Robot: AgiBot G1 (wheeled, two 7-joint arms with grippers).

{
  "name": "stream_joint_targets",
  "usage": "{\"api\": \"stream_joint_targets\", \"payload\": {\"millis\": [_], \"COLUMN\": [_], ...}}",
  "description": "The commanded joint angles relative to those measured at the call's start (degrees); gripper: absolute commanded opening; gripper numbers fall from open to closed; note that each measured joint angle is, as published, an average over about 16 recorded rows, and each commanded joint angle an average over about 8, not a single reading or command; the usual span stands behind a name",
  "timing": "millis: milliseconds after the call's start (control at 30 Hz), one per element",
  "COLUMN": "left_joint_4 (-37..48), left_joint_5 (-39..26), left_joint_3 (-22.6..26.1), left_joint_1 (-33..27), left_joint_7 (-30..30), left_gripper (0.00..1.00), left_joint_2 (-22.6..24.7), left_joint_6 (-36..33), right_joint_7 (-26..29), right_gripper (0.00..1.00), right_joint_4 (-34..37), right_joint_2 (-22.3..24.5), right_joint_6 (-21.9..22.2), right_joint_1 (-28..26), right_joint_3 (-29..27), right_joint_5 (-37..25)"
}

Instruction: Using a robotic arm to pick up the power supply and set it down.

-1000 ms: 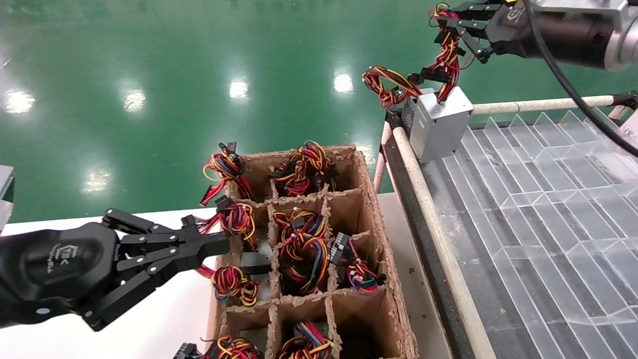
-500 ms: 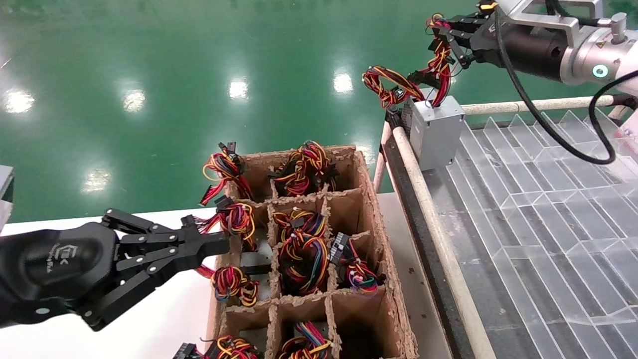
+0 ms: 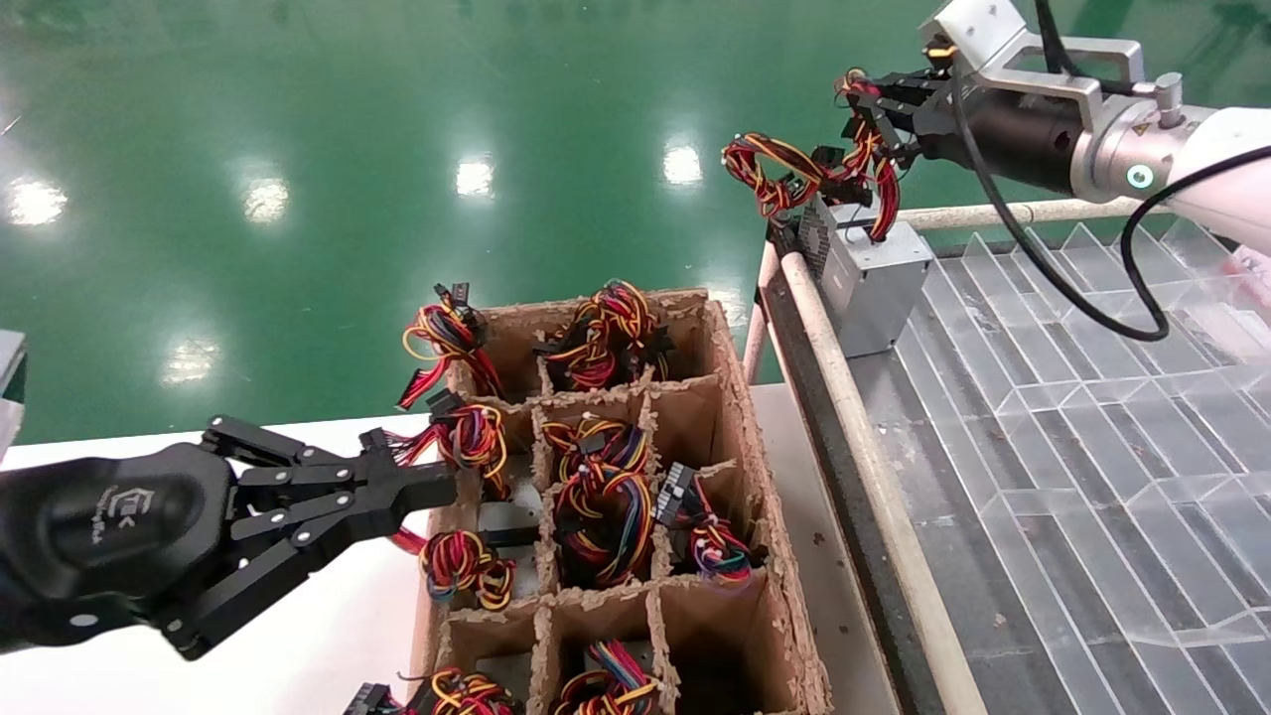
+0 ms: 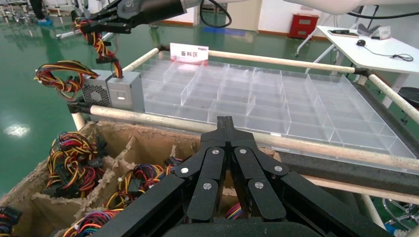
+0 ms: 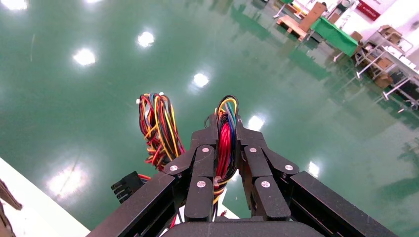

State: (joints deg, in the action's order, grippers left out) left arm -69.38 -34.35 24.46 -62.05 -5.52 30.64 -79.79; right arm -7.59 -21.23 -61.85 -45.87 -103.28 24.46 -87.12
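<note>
right tool (image 3: 862,99) clamps power supply (image 3: 874,283) wires over clear tray (image 3: 1092,417); green floor (image 3: 298,119).

Head camera looks down over the divided carton (image 3: 735,417); left wrist camera shares it (image 4: 123,143), facing the clear tray (image 4: 276,98).

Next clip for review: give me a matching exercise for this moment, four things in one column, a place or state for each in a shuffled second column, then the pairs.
Things:
1. right gripper
2. left gripper
3. power supply
4. cardboard box

Places or states:
A. divided into compartments full of wire bundles
B. shut on a red wire bundle
C. at the corner of the clear plastic tray
D. shut and empty, beside the box's left wall

Pairs: 1-B, 2-D, 3-C, 4-A
</note>
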Motion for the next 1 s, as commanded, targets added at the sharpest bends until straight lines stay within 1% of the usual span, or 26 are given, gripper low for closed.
{"api": "stream_joint_targets", "payload": {"millis": [33,67,100,367,600,833,933,1000], "left_joint_4": [0.0,0.0,0.0,0.0,0.0,0.0,0.0,0.0], "left_joint_5": [0.0,0.0,0.0,0.0,0.0,0.0,0.0,0.0], "left_joint_3": [0.0,0.0,0.0,0.0,0.0,0.0,0.0,0.0], "left_joint_1": [0.0,0.0,0.0,0.0,0.0,0.0,0.0,0.0], "left_joint_7": [0.0,0.0,0.0,0.0,0.0,0.0,0.0,0.0], "left_gripper": [0.0,0.0,0.0,0.0,0.0,0.0,0.0,0.0], "left_joint_2": [0.0,0.0,0.0,0.0,0.0,0.0,0.0,0.0], "left_joint_6": [0.0,0.0,0.0,0.0,0.0,0.0,0.0,0.0], "right_joint_7": [-1.0,-1.4,-1.8,-5.2,-8.7,-13.9,-14.4,-13.7], "right_gripper": [0.93,1.0,1.0,1.0,1.0,1.0,1.0,1.0], "right_joint_4": [1.2,1.8,2.3,5.6,6.2,3.3,1.7,0.5], "right_joint_2": [-0.3,-0.4,-0.5,-1.0,-0.9,0.5,1.3,1.8], "right_joint_6": [0.0,-0.1,-0.2,-1.1,-1.6,-6.0,-7.5,-8.1], "right_joint_1": [-0.2,-0.4,-0.5,-1.9,-2.4,1.7,3.5,4.3], "right_joint_3": [-0.5,-0.6,-0.8,-1.4,-2.2,-7.4,-8.4,-8.4], "right_joint_5": [0.7,1.0,1.2,2.2,3.3,11.3,13.5,14.2]}}
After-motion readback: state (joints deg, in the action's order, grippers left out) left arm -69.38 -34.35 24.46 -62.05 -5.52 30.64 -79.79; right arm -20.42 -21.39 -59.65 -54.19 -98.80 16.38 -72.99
